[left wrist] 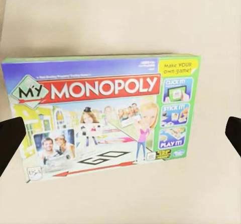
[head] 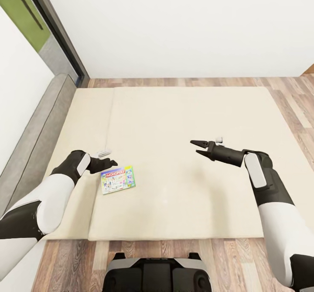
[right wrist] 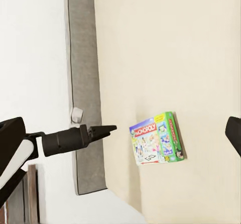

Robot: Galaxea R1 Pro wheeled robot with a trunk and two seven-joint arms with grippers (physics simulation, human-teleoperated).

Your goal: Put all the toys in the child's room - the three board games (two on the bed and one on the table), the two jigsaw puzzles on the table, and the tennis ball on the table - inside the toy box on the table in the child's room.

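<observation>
One board game (head: 117,179), a box with a green edge reading "MY MONOPOLY", lies flat on the cream bed (head: 174,121) near its front left. My left gripper (head: 109,163) hangs just over the box's far left corner, open. In the left wrist view the board game (left wrist: 105,116) lies between the two spread fingertips (left wrist: 10,143). My right gripper (head: 198,147) is open and empty over the middle right of the bed, pointing left. From the right wrist view, the board game (right wrist: 156,139) and the left gripper (right wrist: 103,131) both show.
A grey padded bed frame (head: 39,139) runs along the bed's left side against a white wall. Wood-plank floor (head: 279,91) surrounds the mattress. A dark door frame (head: 52,25) stands at the back left. My base (head: 152,274) is at the bed's front edge.
</observation>
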